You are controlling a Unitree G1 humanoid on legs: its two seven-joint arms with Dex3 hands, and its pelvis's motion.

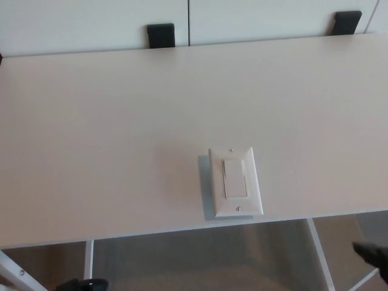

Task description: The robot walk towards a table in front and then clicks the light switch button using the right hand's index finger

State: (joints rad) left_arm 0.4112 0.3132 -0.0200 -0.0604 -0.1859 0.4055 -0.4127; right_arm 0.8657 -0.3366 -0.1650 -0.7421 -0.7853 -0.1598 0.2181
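The white light switch (235, 182) lies flat on the pale counter (91, 121) near its front edge, at about 5 o'clock. Only a dark tip of the right robot hand (371, 253) shows low at 4 o'clock, well apart from it, so I cannot tell if it is spread or pressed together. This could be just ahead of a reach or just after a click; the counter looks smooth, with two black clips (160, 34) and a white wall (91, 21) at 12 o'clock
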